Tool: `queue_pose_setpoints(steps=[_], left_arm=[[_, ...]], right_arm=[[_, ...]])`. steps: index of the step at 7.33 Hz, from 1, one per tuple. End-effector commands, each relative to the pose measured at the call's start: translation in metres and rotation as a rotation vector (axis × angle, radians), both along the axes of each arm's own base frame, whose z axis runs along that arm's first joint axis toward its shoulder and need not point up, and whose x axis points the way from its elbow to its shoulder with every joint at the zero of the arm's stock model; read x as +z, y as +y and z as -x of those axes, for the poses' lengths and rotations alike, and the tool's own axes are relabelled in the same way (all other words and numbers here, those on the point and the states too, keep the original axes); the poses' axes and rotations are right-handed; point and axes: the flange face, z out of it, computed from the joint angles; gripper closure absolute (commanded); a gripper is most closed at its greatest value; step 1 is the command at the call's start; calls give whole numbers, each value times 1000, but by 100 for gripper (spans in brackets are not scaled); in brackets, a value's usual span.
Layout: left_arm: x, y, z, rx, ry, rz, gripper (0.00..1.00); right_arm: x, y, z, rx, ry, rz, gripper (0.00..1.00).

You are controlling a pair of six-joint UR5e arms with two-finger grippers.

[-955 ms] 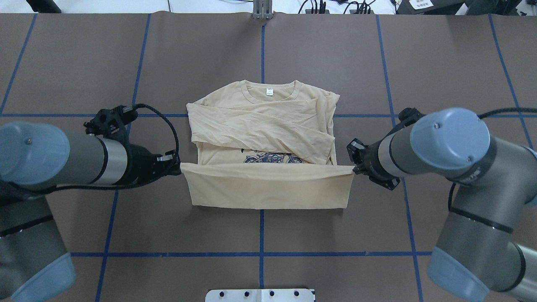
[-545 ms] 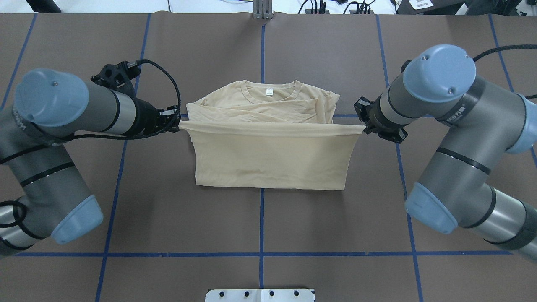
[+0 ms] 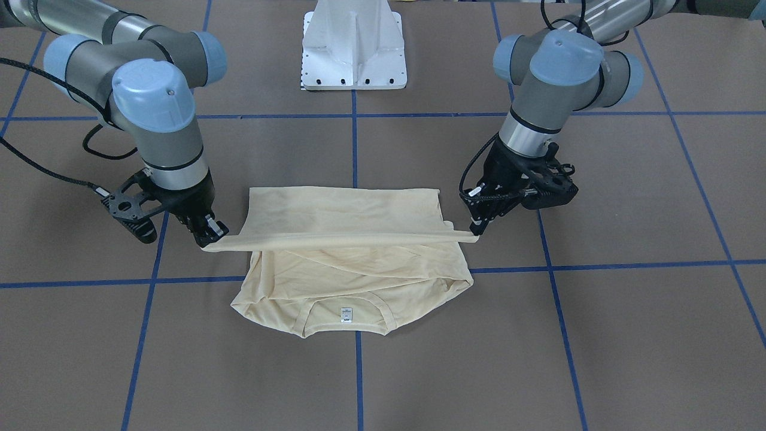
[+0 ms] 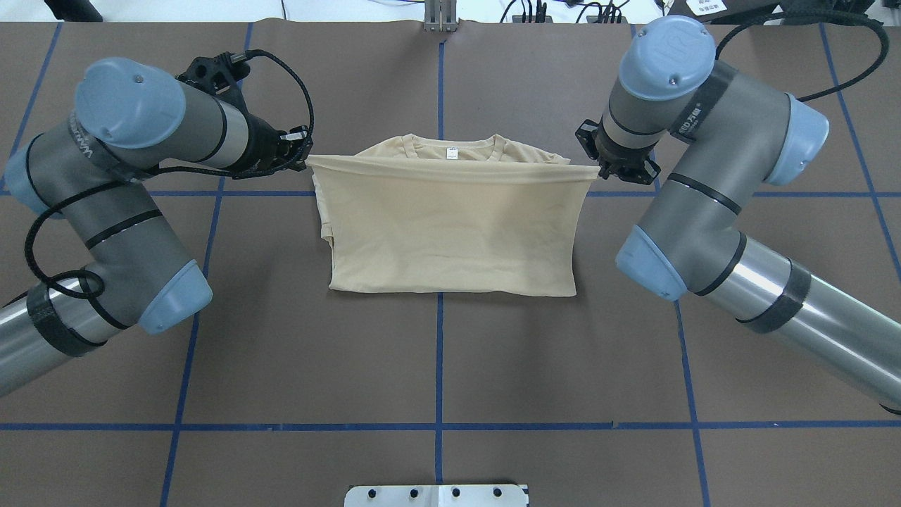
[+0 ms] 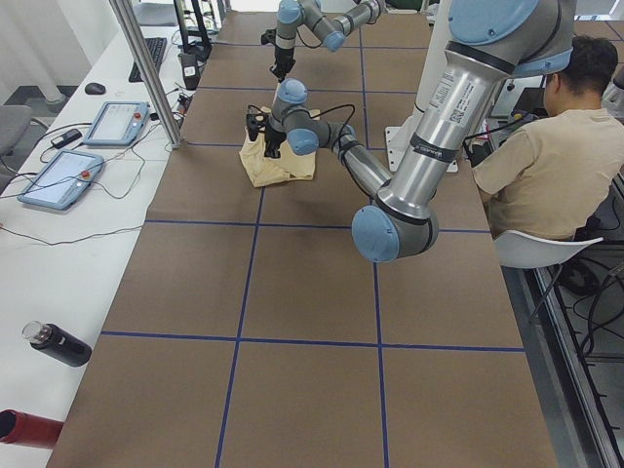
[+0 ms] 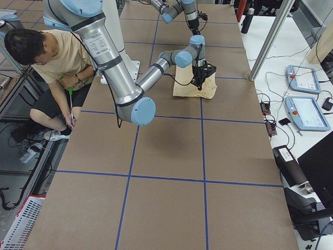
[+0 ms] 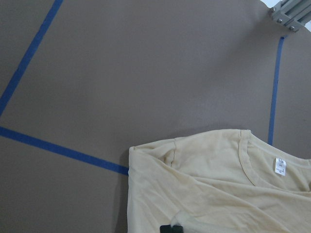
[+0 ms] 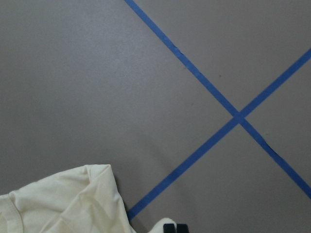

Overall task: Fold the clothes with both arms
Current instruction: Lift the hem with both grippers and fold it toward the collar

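We're folding hem to collar, left gripper and right gripper clamping the T-shirt hem at twelve o'clock; next, lowering and releasing.

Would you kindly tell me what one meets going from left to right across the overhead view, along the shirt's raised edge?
left gripper, jaws shut on one corner → T-shirt → right gripper, jaws shut on the other corner
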Motion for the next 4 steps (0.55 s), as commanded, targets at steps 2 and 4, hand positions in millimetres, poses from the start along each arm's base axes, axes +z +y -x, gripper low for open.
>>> queue_pose_setpoints(steps=[2, 4], left_arm=[[21, -36, -27, -47, -19, -19, 100], [43, -50, -40, -56, -14, -28, 100]], right_arm=[[43, -52, 33, 5, -32, -53, 100], [45, -64, 48, -1, -17, -36, 100]])
